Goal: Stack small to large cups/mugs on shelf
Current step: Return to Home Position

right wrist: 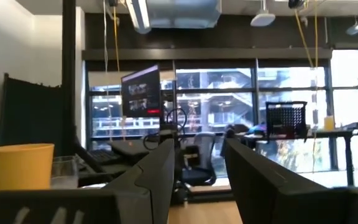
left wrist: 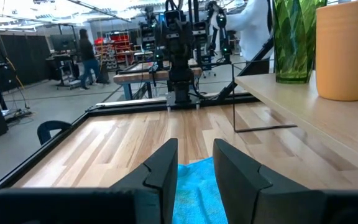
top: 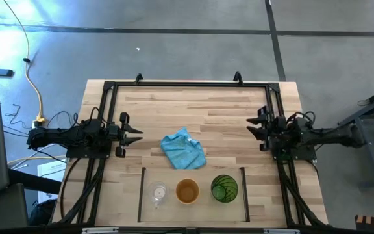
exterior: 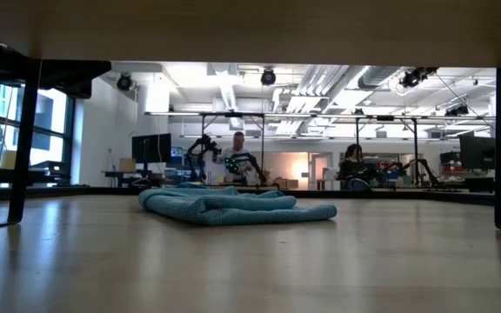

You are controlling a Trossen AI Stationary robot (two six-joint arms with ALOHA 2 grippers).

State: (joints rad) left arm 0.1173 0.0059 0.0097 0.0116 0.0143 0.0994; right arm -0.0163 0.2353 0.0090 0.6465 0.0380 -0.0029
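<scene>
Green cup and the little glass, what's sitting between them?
The orange cup stands between the green cup and the glass, all in one row on the shelf. The high view shows it.

Cups, all kinds: three
Clear: one small clear glass point(top: 157, 192)
Orange: one medium orange cup point(top: 187, 191)
Green: one large translucent green tumbler point(top: 224, 188)
Cloths: one crumpled light-blue cloth point(top: 183, 149)
Shelves: one rectangular shelf area point(top: 200, 211) of light wood, outlined by thin dark lines
Grippers: two, the left gripper point(top: 130, 128) and the right gripper point(top: 254, 122), each with two dark fingers
</scene>
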